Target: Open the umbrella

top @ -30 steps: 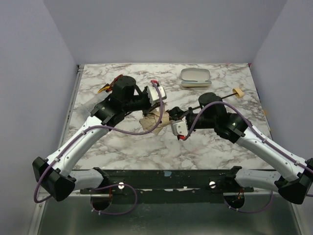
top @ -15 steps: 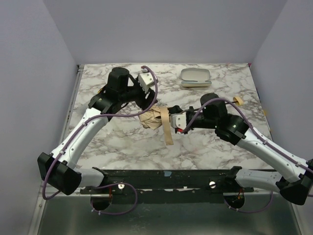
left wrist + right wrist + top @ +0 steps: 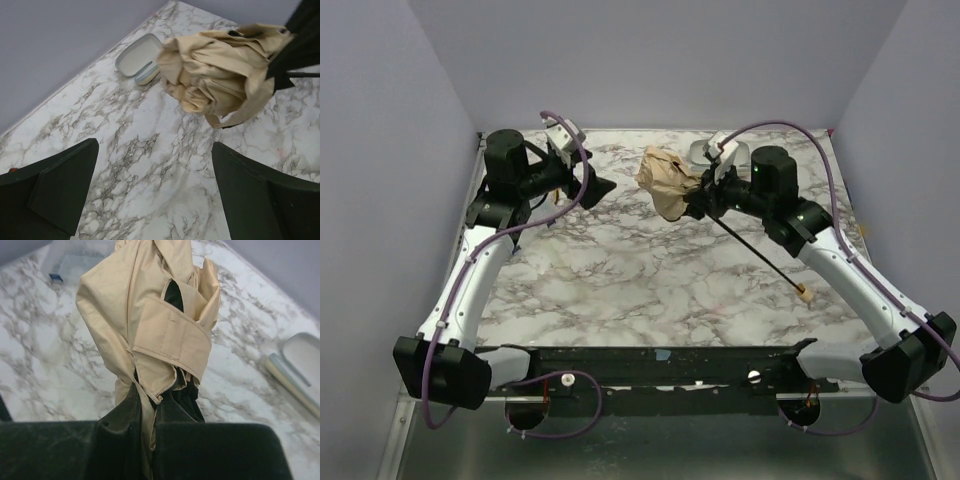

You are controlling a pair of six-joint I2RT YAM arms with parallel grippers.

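From above, the right tool (image 3: 696,203) is clamped on the umbrella (image 3: 665,180) just below its crumpled beige canopy, which is bunched and not spread. The bundle sits over the far middle of the marble tabletop (image 3: 620,280). The thin black shaft (image 3: 755,250) slants away from the grip toward the near right and ends in the small beige handle knob (image 3: 803,292). Whether the knob touches the tabletop cannot be told. The left tool (image 3: 599,187) hangs over the far left of the tabletop, pointing toward the umbrella but well apart from it.

In the left wrist view, the left tool (image 3: 155,146) is spread wide. One dark finger sits at each lower corner, with only bare marble between them. Beyond them the folded canopy (image 3: 220,75) hangs with a loop of beige strap (image 3: 240,112) below it. A pale oval case (image 3: 136,57) lies on the tabletop near the back wall.

In the right wrist view, the right tool (image 3: 150,407) pinches the gathered fabric, beige outside and black within. The wide strap (image 3: 172,335) crosses the bundle just above the fingers. The case edge shows at the right.
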